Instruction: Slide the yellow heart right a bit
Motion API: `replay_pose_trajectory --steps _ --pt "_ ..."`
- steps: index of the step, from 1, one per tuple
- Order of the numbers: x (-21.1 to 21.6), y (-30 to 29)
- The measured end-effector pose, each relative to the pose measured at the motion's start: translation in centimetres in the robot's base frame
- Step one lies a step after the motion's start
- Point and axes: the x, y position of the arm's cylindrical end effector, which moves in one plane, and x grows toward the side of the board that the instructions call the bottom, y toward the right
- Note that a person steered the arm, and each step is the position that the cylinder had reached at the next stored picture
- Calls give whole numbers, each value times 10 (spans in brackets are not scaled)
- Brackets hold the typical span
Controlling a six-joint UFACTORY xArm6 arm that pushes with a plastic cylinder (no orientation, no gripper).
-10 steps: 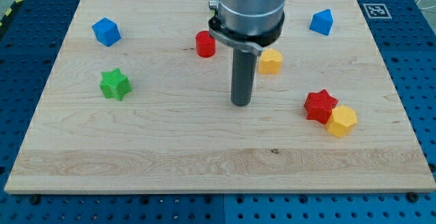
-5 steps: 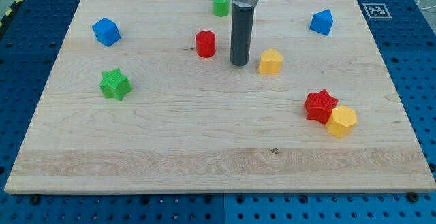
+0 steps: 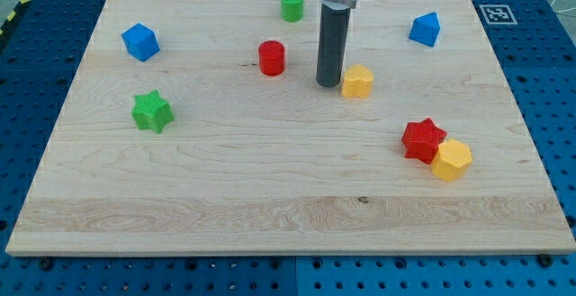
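The yellow heart [image 3: 358, 81] lies on the wooden board [image 3: 270, 170] a little right of centre, in the upper half. My tip [image 3: 329, 84] stands just left of it, touching or nearly touching its left side. The dark rod rises straight up from the tip to the view's top edge.
A red cylinder [image 3: 272, 58] is left of the rod and a green cylinder [image 3: 292, 5] is above it. A blue block [image 3: 425, 29] sits at upper right, a blue cube [image 3: 140, 41] at upper left, a green star [image 3: 151, 112] at left. A red star [image 3: 422, 139] touches a yellow hexagon [image 3: 451, 160] at right.
My tip moved from below the heart's level up toward the view's top, then right, ending against the yellow heart's left side. No block has visibly moved.
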Motion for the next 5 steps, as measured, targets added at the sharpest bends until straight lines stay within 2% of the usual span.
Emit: replay_pose_trajectory --steps 5 --pt "0 32"
